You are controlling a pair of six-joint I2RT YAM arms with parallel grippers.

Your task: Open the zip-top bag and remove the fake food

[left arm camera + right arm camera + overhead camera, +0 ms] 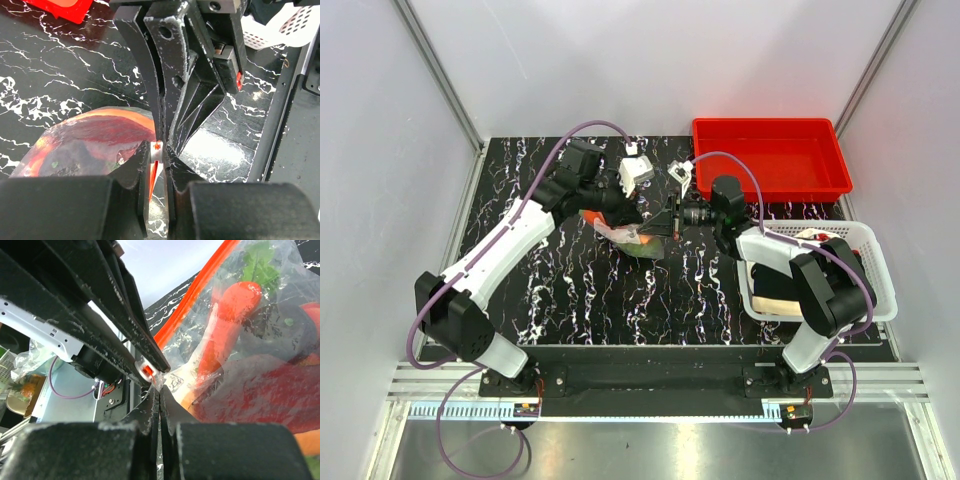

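Note:
The zip-top bag (638, 243) lies mid-table between both grippers, clear plastic with an orange-red zip strip (195, 295). Inside it, the fake food shows in the right wrist view: an orange carrot (232, 305) with a green top (260, 265), a dark purple piece (287, 330) and a red piece (270, 390). My left gripper (159, 150) is closed narrowly on the white-and-orange zip slider (157, 146) at the bag's mouth. My right gripper (160, 389) meets it tip to tip, shut on a thin fold of the bag's plastic just beside the slider. The bag's bulging body (85, 145) sits left of my left fingers.
A red bin (770, 158) stands at the back right. A white mesh basket (885, 275) with items in it sits at the right edge, partly under the right arm. Grey walls enclose the black marbled table (580, 290).

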